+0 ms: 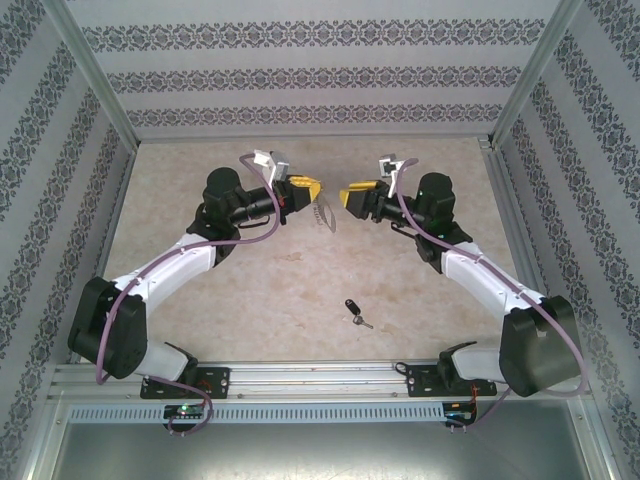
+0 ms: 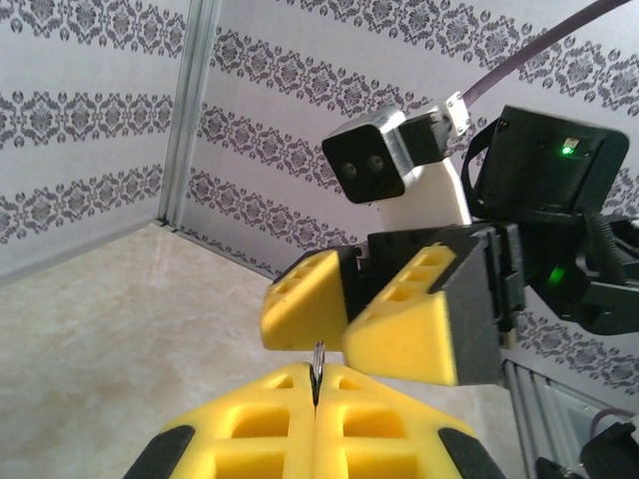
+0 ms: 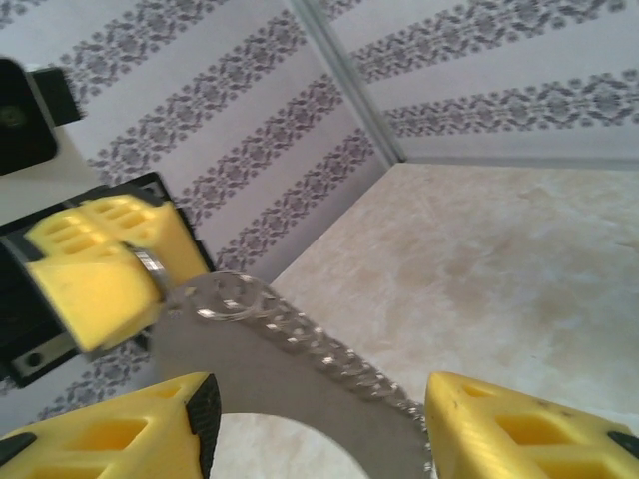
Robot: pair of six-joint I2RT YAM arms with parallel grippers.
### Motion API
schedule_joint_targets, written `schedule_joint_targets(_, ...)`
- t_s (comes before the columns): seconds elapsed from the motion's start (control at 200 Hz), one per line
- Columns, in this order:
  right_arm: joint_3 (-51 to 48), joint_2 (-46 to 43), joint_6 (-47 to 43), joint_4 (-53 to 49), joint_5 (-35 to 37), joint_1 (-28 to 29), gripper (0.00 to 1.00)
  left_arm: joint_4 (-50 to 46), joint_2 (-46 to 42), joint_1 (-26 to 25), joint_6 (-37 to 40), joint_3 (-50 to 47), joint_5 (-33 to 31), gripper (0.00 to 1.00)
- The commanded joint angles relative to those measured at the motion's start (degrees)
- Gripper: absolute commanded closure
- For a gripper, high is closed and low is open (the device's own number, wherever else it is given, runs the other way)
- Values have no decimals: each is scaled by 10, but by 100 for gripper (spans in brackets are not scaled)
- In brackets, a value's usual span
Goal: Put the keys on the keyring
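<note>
Between the two grippers, raised off the surface (image 1: 230, 290), sits the keyring (image 1: 328, 215). The left gripper (image 2: 316, 387) is clamped on one end of it, with only a thin metal edge showing above its closed pads. The right gripper (image 3: 319, 414) faces it with jaws at a middling width, still short of the flat loop. Its pads do not yet press on the loop's edges. The key (image 1: 355, 312) lies on the surface below and behind both grippers, towards the arm bases and well apart from either. As I judge it, the keyring is being set up for threading and the key is not yet fetched. To do this well, the left gripper needs a firm pinch, with the row of small rings (image 3: 329, 354) turned towards the right gripper and not covered by its own pads. The right gripper should open fully before backing off, so it does not twist the loop. It should then grasp the key so that the end to be threaded stays clear of its pads.
</note>
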Motion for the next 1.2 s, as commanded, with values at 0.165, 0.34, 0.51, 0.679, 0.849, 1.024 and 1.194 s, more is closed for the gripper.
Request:
schedule_joint_targets(0.165,11,-10,-32,54,-46,24,43,55,-17,-7,66,-13,27,100)
schedule_joint_targets(0.34,17,-12,-46,48,-47,35,44,82,-9,-7,42,-7,61,100)
schedule_joint_targets(0.51,17,-22,-46,48,-47,35,47,109,6,-7,4,-1,79,100)
schedule_joint_targets(0.679,17,-37,-46,42,-45,38,49,116,12,-7,-10,0,86,100)
schedule_joint_targets(0.849,26,-39,-46,41,-47,43,54,121,16,-10,-20,2,92,100)
schedule_joint_targets(1.024,36,-34,-46,38,-57,50,59,123,19,-13,-27,7,98,100)
schedule_joint_targets(1.194,43,-31,-50,29,-61,56,64,122,17,-15,-30,10,101,100)
